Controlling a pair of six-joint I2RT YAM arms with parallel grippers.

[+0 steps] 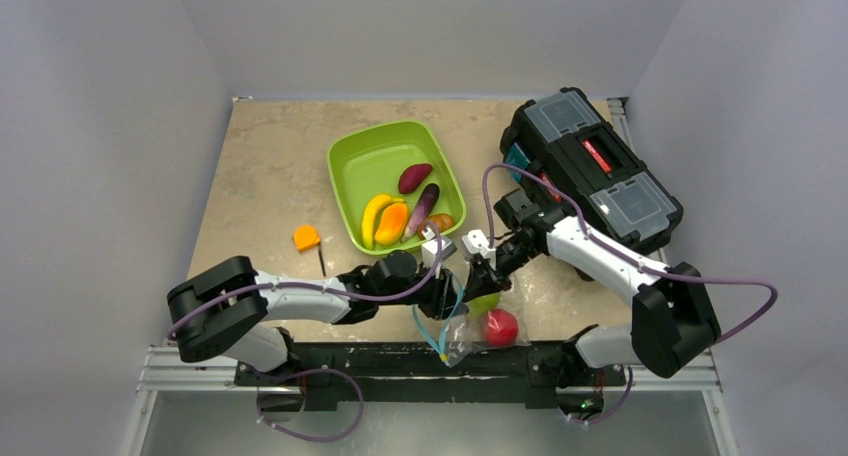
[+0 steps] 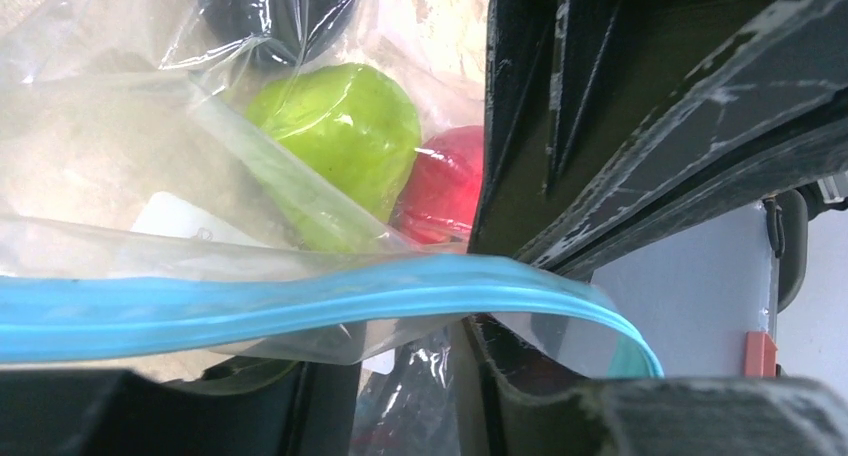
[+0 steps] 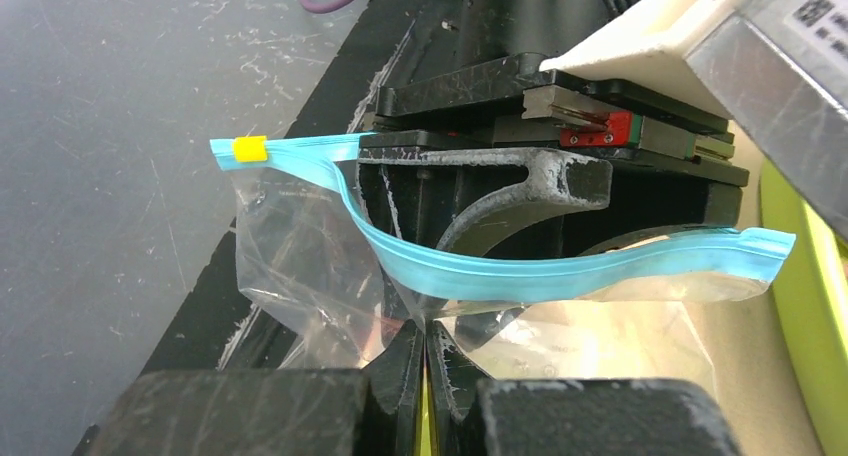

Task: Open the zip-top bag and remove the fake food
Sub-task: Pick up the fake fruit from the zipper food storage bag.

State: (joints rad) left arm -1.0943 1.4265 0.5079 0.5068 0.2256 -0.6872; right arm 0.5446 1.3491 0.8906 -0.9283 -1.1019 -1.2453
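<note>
Zip-top bag [image 3: 300,266], mouth agape, right claw [image 3: 425,344] pinching its wall, left claw's [image 1: 450,301] grip unclear. Next: lift toy fruit [image 2: 340,126] from beneath.

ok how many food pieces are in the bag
3: a green pear in the middle, a red apple beside it, a dark piece past the pear; folds of the bag may hide more.

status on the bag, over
Left gripper partly open, right gripper shut on zip-top bag, mouth held apart. Green pear, red apple, dark piece inside; five pieces out in green tray. Nothing in the way.
</note>
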